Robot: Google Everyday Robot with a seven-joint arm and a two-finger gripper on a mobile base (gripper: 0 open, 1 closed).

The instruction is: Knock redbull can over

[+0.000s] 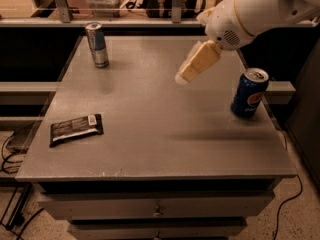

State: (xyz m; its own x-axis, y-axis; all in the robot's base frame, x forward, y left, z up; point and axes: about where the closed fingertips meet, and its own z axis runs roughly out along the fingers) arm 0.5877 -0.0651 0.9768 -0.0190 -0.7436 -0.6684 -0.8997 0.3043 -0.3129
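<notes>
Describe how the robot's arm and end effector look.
The arm is a fat, smooth white shell with rounded joints, a thin tan seam ring and a small patch of dotted holes. The end effector, over the right half of the table, is pale yellowish-cream, blocky and tapering.

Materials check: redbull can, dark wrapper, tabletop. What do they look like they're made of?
Redbull can: thin metal, likely aluminium, glossy; silver rim and body glints. Wrapper: plastic film or foil, with shiny crinkles. Tabletop: matte grey, speckled, perhaps laminate or painted metal; unclear. Gripper hovers over the tabletop right of centre, far from the can.
</notes>
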